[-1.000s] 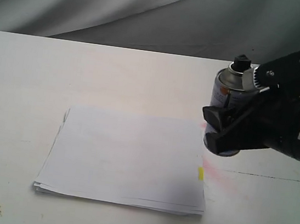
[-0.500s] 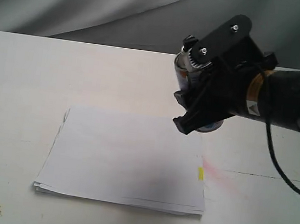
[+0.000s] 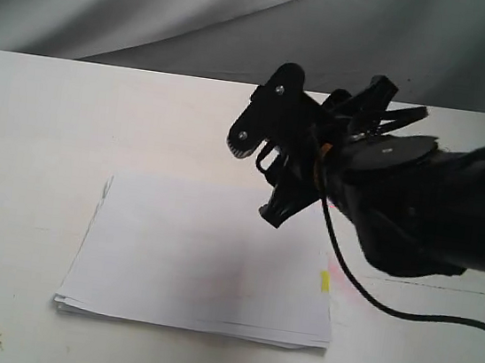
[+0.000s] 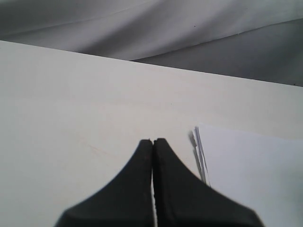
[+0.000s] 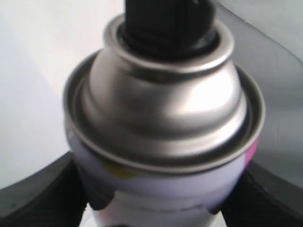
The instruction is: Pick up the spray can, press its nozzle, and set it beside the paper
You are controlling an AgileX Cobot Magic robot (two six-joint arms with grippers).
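In the right wrist view the spray can (image 5: 165, 109) fills the frame: silver domed top, black nozzle (image 5: 165, 19), white label with a pink patch. My right gripper (image 5: 161, 194) is shut on its body, one black finger (image 5: 38, 194) on each side. Seen from the exterior camera, that gripper (image 3: 271, 167) hangs tilted above the far right part of the paper (image 3: 196, 265), and the can is hidden behind it. My left gripper (image 4: 152, 142) is shut and empty, well above the table beside a corner of the paper (image 4: 251, 170).
The white table (image 3: 34, 136) runs back to a grey cloth backdrop (image 3: 158, 9). A yellow tab (image 3: 325, 282) and pink marks (image 3: 353, 290) sit at the paper's right edge. A black cable (image 3: 404, 315) trails from the right arm over the table.
The right arm has carried the can leftward from beside the paper's right edge to above its far right part, turning the gripper so the can is now hidden. The paper has not moved.
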